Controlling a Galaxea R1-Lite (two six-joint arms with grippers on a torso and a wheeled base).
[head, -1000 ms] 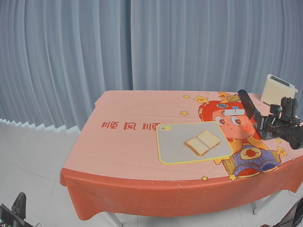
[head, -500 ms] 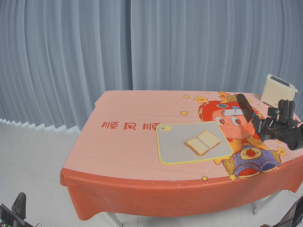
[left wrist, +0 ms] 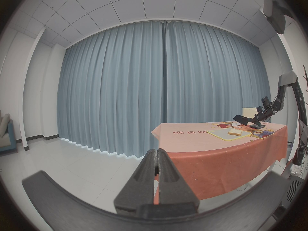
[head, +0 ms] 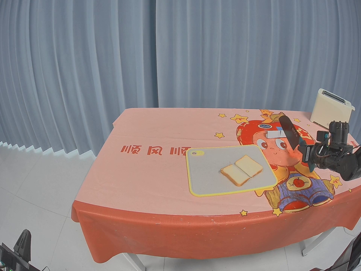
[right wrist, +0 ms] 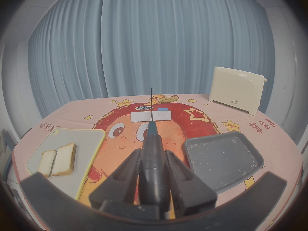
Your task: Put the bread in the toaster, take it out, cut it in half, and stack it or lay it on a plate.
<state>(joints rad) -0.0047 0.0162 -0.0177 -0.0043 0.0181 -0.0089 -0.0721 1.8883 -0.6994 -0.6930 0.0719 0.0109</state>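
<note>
Right pincer (head: 306,153) pinches the knife (head: 290,132), blade toward 11 o'clock. The halved bread (head: 241,170) lies at its 9 o'clock on the board (head: 205,174). Left pincer (left wrist: 157,154), pressed together, is well apart.

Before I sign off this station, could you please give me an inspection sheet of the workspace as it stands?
Surface: orange cartoon-print tablecloth, lying flat.
Job's things: two bread halves side by side on the yellow-rimmed cutting board; cream toaster at the far right corner; dark tray nearer than the toaster, no bread on it.
Clutter: white strip beyond the cutting board.
Tools: right tool shut on the knife, blade raised right of the cutting board; left tool shut, low, off the tablecloth's left side.
Cables: nothing seen on the tablecloth.
Surroundings: blue-grey curtain behind; white tiled floor.
</note>
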